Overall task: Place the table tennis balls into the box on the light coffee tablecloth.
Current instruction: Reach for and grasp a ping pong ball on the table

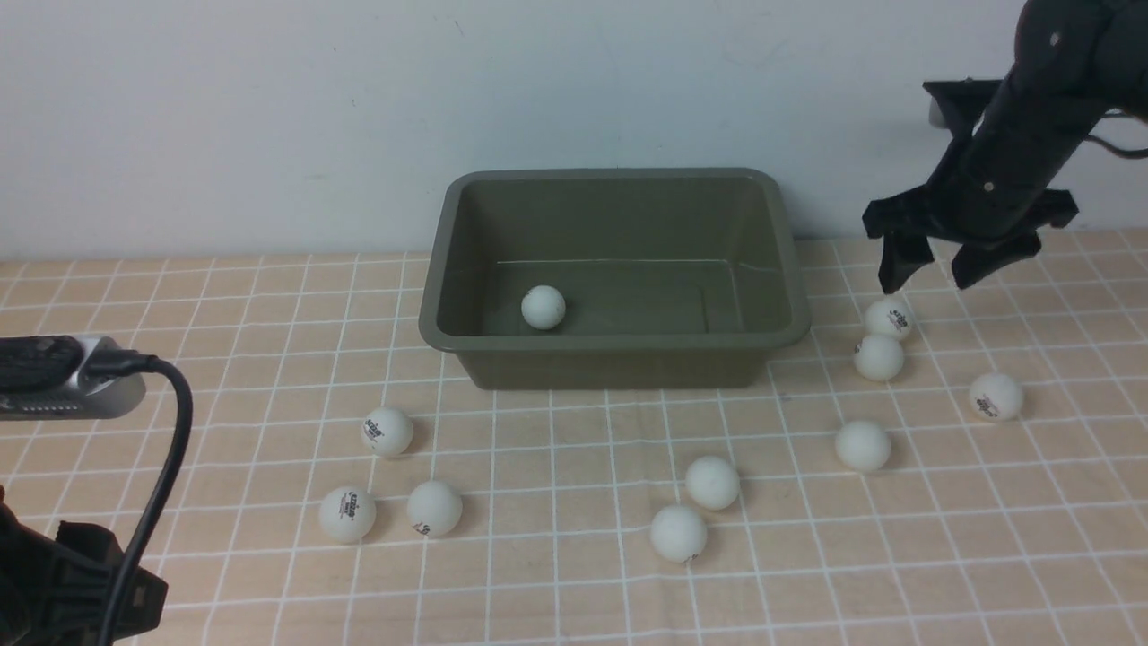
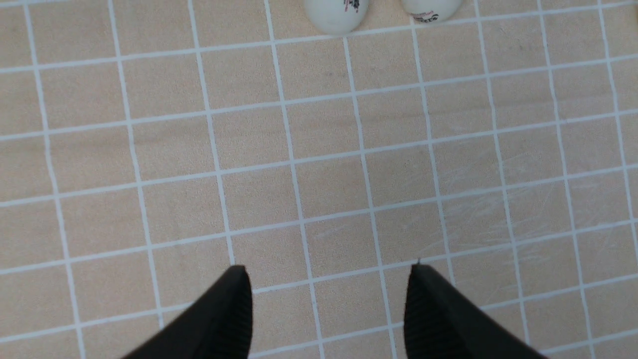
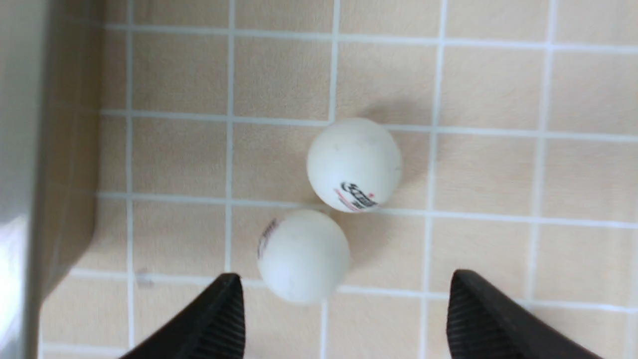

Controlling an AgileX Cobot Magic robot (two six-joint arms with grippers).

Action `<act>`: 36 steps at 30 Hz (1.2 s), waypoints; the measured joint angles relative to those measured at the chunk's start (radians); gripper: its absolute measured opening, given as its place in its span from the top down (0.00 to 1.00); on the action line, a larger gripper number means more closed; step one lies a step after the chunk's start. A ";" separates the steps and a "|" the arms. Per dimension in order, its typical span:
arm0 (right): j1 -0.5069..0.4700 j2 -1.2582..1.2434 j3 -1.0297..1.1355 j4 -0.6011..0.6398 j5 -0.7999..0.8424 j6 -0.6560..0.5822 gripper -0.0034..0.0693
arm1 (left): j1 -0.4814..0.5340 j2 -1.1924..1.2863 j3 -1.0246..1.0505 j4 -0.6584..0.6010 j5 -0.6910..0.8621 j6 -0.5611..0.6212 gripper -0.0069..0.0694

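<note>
Down in the lower left corner of the front picture is my left arm (image 1: 54, 583), low and close. My left claw (image 2: 327, 269) hangs over bare tablecloth (image 1: 556, 583). Its two fingers are apart and nothing is between them. Two balls peek in at the top edge of its own picture. Only slivers show, so I can only guess they belong to the three balls (image 1: 387, 432) lying left of the middle.

Next comes the box (image 1: 619, 359), up in the middle by the wall. I think it sits there so both arms can reach it. One ball (image 1: 543, 307) is already inside, on the floor near the left side. Nine lie on the cloth, so the job has only just begun.

Below the box rest two more (image 1: 712, 483), side by side.

On the right are four. Two of them (image 1: 888, 318) sit just beside the box's right end. My right claw (image 1: 931, 269) hangs just above those two, open wide and holding nothing, so that a ball can slip between the fingers. In its own picture the lower ball (image 3: 303, 257) is closest to the gap, so I would grab that one. Its neighbour looks to be touching it and may roll off when I squeeze.
</note>
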 joint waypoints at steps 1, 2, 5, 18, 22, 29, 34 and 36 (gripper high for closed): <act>0.000 0.011 0.012 0.010 -0.040 0.012 0.28 | 0.000 0.000 0.000 0.000 0.000 0.000 0.46; 0.000 0.017 0.015 0.012 -0.062 0.020 0.28 | 0.000 0.000 0.000 0.000 0.000 0.000 0.46; 0.000 0.039 0.017 0.012 -0.106 0.045 0.28 | 0.000 0.000 0.000 0.000 0.000 0.000 0.46; 0.000 0.107 0.017 0.001 -0.189 0.056 0.28 | 0.000 0.000 0.000 0.000 0.000 0.000 0.46; 0.000 0.128 0.017 -0.011 -0.197 0.057 0.28 | 0.000 0.000 0.000 0.000 0.000 0.000 0.46; 0.000 0.149 0.017 -0.017 -0.218 0.074 0.31 | 0.000 0.000 0.000 0.000 0.000 0.000 0.46; 0.000 0.161 0.017 -0.025 -0.223 0.075 0.41 | 0.000 0.000 0.000 0.000 0.000 0.000 0.46; 0.000 0.161 0.015 -0.026 -0.223 0.075 0.45 | 0.000 0.000 0.000 0.000 0.000 0.000 0.46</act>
